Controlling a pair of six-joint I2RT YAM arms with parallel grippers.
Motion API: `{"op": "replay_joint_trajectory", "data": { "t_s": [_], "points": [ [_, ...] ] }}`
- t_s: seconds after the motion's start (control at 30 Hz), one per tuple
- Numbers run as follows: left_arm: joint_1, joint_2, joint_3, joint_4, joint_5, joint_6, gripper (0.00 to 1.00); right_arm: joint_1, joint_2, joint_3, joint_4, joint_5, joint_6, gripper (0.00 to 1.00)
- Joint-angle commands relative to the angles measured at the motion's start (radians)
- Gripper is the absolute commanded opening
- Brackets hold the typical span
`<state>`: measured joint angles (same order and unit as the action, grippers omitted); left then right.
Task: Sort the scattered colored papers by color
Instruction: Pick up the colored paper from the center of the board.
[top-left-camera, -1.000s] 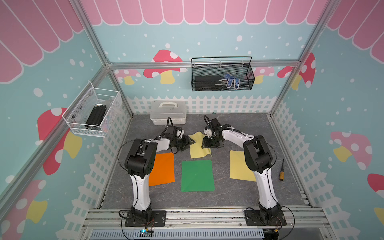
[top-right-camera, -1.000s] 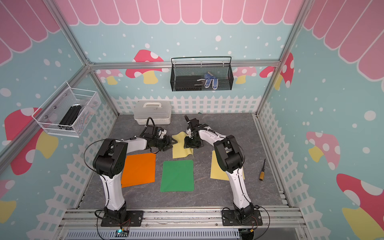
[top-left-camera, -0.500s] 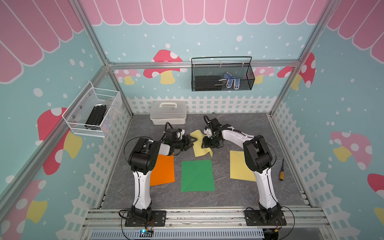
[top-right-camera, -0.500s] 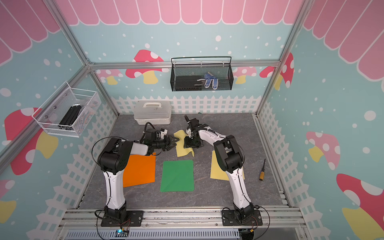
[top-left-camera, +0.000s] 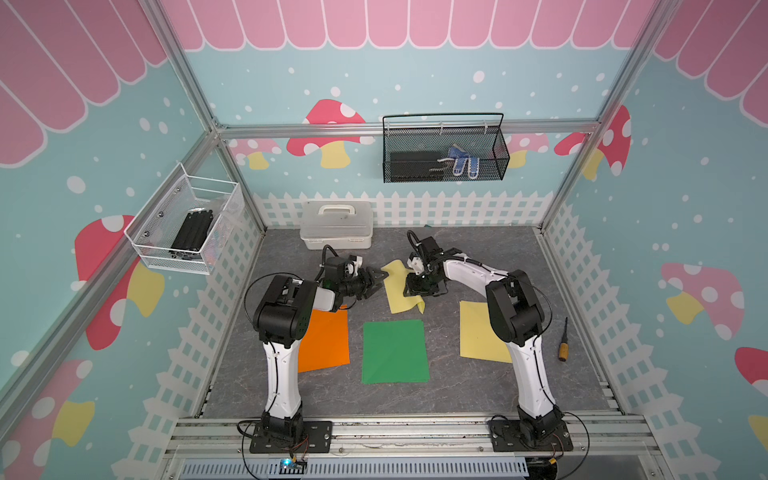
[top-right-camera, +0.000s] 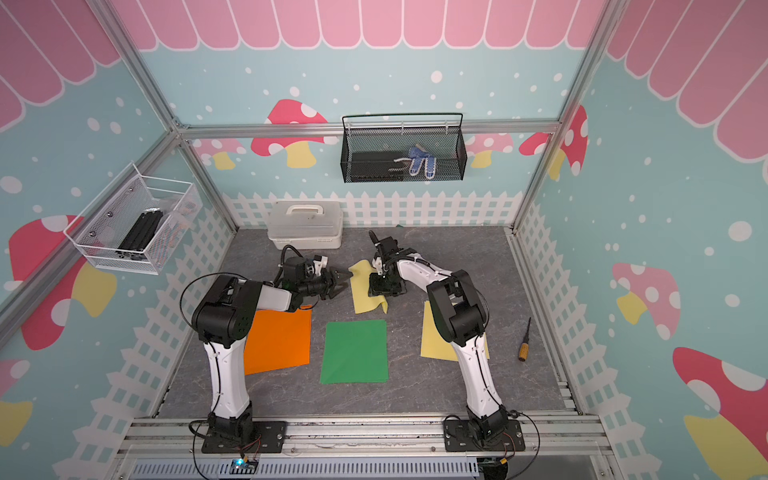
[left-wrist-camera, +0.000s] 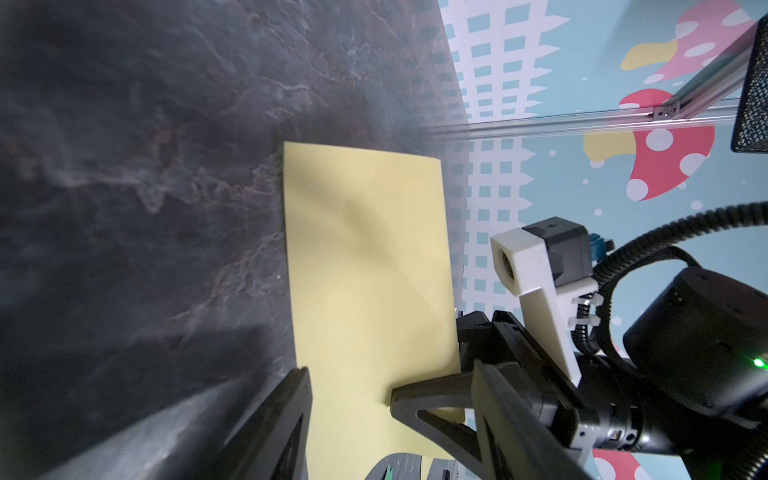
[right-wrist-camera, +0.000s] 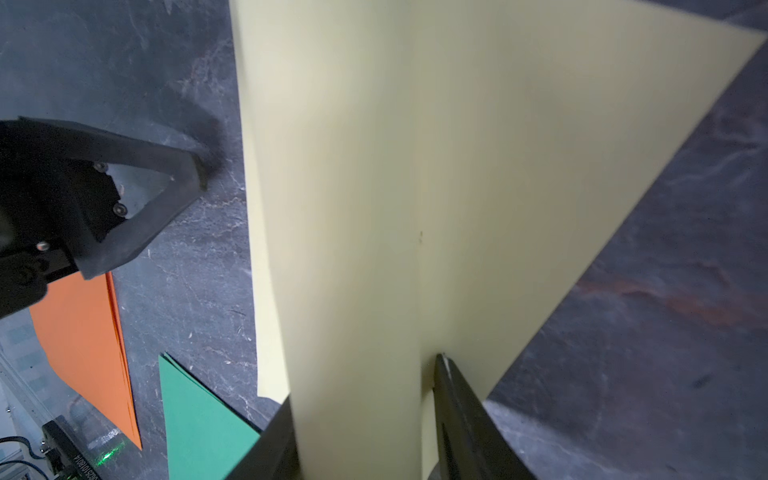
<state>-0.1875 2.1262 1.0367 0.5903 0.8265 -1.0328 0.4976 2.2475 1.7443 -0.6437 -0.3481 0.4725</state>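
Front edge of the bench (top-left-camera: 457, 386), both top views: three flat piles in a row.
- Orange pile (top-left-camera: 326, 340), front left, its far corner under my left arm.
- Green pile (top-left-camera: 395, 351), front middle.
- Yellow pile (top-left-camera: 476, 332), front right, partly behind my right arm.

All are matte and square-cornered. A screwdriver (top-left-camera: 562, 343) with a black shaft and a wood-coloured handle lies by the right edge. Only the top views take it in.

The right wrist view adds detail: the orange pile's edge shows several thin layers.

Mid-bench, the loose yellow sheet (top-left-camera: 399, 286) lies between the two pincers, apart from the piles. From above it is buckled, with the far corner raised and the near corner curled over.

The left pincer (top-left-camera: 379, 284) sits low with its fingers spread. One tip is at the sheet's left edge; I cannot confirm contact. The left wrist view shows the sheet between those fingers, smooth with a soft diagonal shadow.

The right pincer (top-left-camera: 415, 291) is at the sheet's right edge, masked from above by its own wrist. The right wrist view shows it pinching a bowed fold, with paper rising between the black fingers (right-wrist-camera: 457, 415).

Back edge, left of centre: a white plastic box (top-left-camera: 336, 224) with a lid and handle. The bench surface is dark and stone-veined.
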Motion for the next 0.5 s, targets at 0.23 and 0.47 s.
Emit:
{"op": "replay_joint_trajectory", "data": {
  "t_s": [0.23, 0.47],
  "points": [
    [0.02, 0.02, -0.043, 0.073, 0.017, -0.027, 0.66, 0.002, -0.088, 0.013, -0.03, -0.042, 0.014, 0.44],
    [0.022, 0.088, -0.072, 0.412, 0.057, -0.211, 0.68, 0.002, -0.129, 0.01, -0.006, -0.109, 0.043, 0.43]
  ]
}}
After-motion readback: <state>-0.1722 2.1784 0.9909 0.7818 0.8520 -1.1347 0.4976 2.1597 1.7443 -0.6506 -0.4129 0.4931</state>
